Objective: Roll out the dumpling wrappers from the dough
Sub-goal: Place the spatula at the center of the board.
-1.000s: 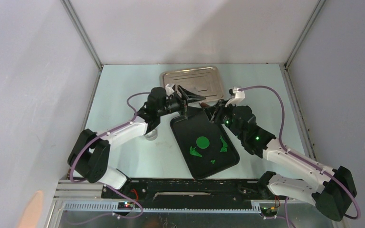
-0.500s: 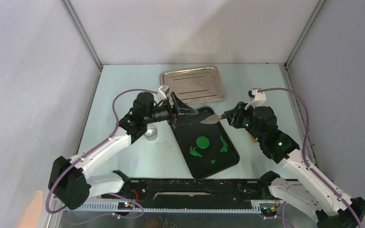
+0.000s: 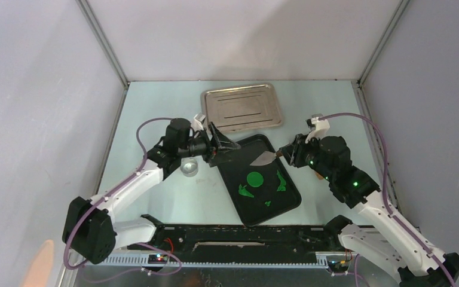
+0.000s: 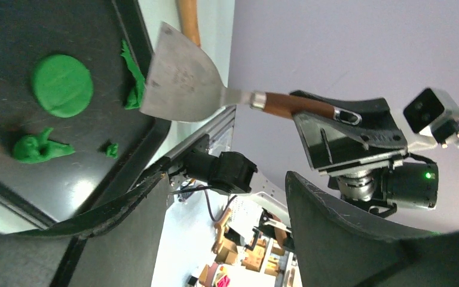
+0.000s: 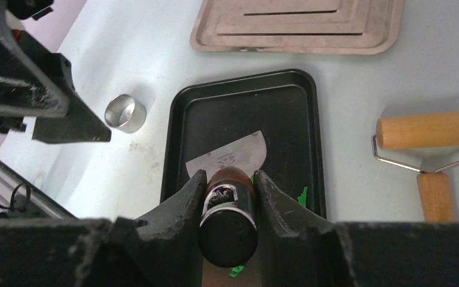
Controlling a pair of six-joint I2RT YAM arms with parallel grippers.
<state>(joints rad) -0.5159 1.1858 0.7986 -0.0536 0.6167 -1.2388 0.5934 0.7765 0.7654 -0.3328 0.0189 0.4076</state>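
Grasping a metal scraper (image 3: 265,158) tight by its brown handle with the right gripper (image 3: 284,153), right of centre in the overhead view. Blade tipped down over the upper part of the black tray (image 3: 227,182), just short of the dumpling wrapper (image 3: 255,179) lying flat and round at tray centre. Probably being carried off to the right to be set down.

Holding the left gripper (image 3: 227,147) spread wide and empty high above the tray's upper-left edge, drawing back after likely handing over the scraper.

Ragged green scraps (image 3: 245,191) lying lower left and right of the disc. Ring cutter (image 3: 189,168) parked left of the tray. Steel tray (image 3: 242,107) at upper centre, likely the drop-off. Wooden roller (image 5: 428,130) set aside at far right.
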